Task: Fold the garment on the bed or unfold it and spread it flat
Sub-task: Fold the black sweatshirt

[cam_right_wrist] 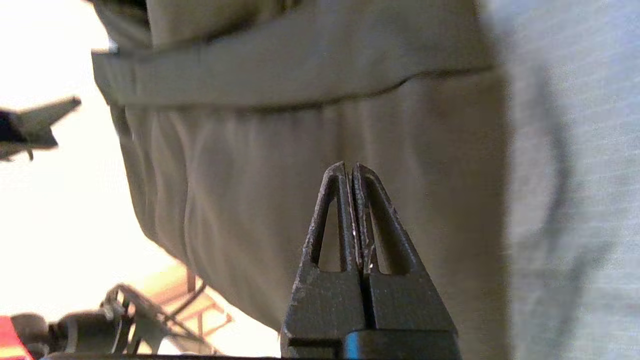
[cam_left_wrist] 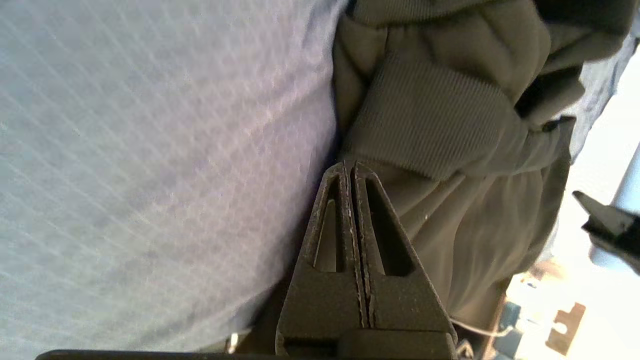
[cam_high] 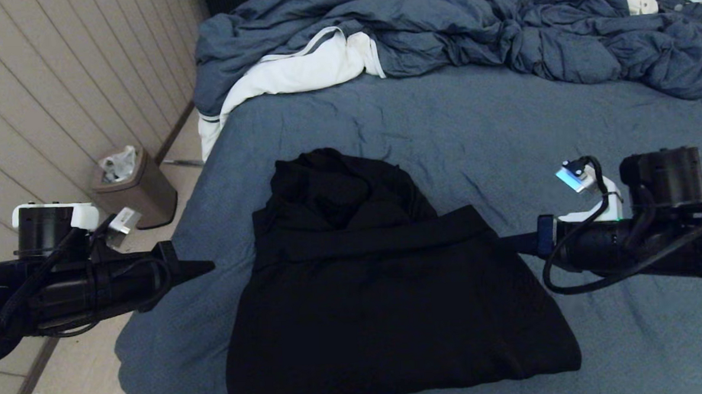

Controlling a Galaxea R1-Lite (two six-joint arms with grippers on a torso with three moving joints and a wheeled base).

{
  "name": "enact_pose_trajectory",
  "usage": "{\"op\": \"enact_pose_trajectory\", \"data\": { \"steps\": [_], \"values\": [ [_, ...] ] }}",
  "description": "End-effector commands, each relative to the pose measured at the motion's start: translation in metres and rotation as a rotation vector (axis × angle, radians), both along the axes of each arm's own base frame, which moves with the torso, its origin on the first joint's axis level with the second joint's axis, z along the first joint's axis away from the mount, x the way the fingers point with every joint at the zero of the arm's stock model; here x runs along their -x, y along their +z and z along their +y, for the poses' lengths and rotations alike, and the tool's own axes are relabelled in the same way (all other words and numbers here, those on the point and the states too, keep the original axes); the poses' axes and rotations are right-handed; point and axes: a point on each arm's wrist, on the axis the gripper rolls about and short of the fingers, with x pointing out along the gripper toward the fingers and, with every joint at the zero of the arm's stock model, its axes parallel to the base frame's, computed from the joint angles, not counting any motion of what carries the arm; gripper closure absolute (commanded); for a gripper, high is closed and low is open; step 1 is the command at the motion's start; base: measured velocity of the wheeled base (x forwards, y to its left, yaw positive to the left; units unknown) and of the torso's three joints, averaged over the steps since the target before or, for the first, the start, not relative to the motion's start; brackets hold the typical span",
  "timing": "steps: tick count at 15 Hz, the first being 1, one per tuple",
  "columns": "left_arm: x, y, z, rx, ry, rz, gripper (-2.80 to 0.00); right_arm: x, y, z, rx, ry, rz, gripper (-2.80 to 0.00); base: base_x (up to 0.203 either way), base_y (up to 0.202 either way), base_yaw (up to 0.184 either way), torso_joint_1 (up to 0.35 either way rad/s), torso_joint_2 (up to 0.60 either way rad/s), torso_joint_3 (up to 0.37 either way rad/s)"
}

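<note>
Head view: the garment (cam_high: 385, 290), a black hoodie, lies partly folded on the near part of the bed (cam_high: 502, 125), hood end toward the far side, a straight fold edge crossing its middle. Left gripper (cam_high: 209, 265) slants down at the hoodie's left side, tip just short of the cloth and apart from it. Right gripper (cam_high: 507, 243) reaches in slanting down from the right, its tip at the hoodie's right edge; contact cannot be told from here. Rumpled comforter (cam_high: 498, 30) heaped along the far side; white cloth with dark stripe (cam_high: 298, 69) at the far left corner, draping over the edge. Waste bin (cam_high: 134, 186) on the floor by the panelled wall (cam_high: 56, 85).

Left wrist view: left gripper (cam_left_wrist: 350, 165) with jaws pressed together, nothing between them, tip near a ribbed band; where this band lies in the head view is not made out.

Right wrist view: right gripper (cam_right_wrist: 349, 166) with jaws pressed together and empty, pointing at the hoodie's side below a flat folded band (cam_right_wrist: 300, 70). The opposite gripper's tip shows at the edge of each wrist view.
</note>
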Motion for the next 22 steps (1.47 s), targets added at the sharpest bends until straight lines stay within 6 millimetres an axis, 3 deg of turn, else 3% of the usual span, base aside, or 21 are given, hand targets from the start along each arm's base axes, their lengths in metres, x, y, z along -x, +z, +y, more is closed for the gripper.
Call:
{"op": "enact_pose_trajectory", "data": {
  "steps": [1,2,3,9,12,14,18,22],
  "values": [
    [-0.001,-0.003,-0.001,0.005,-0.003,0.017,-2.80,-0.001,0.000,-0.002,-0.003,-0.007,-0.001,0.00,0.000,0.000,0.000,0.000,0.00,0.000],
    [-0.001,-0.003,0.000,0.004,0.000,0.015,-2.80,0.001,0.001,-0.002,-0.002,-0.007,-0.005,0.00,0.000,0.000,0.000,0.000,0.00,0.000],
    [0.000,0.000,0.000,0.005,-0.004,0.002,-2.80,0.002,0.002,-0.002,-0.002,-0.006,-0.006,-2.80,0.000,0.000,0.000,0.000,0.00,0.000],
    [0.014,0.010,0.000,0.014,-0.024,-0.035,-2.80,0.010,0.013,-0.008,-0.003,-0.024,-0.051,-2.80,0.000,0.000,0.000,0.000,0.00,0.000],
    [0.018,0.002,-0.008,0.041,-0.105,0.001,-2.80,0.007,0.009,-0.012,0.018,-0.029,-0.049,-2.80,0.000,0.000,0.000,0.000,0.00,0.000],
    [0.015,-0.009,-0.014,0.034,-0.123,0.033,-2.80,0.004,0.004,-0.020,0.045,-0.043,-0.044,-2.80,0.000,0.000,0.000,0.000,0.00,0.000],
    [0.012,-0.030,-0.021,-0.017,-0.186,0.066,-2.80,-0.015,-0.027,-0.025,0.088,-0.034,0.039,-2.80,0.000,0.000,0.000,0.000,0.00,0.000],
    [0.017,-0.032,-0.029,-0.021,-0.226,0.073,-2.80,-0.010,-0.035,-0.020,0.101,-0.007,0.054,-2.80,0.000,0.000,0.000,0.000,0.00,0.000]
  ]
}}
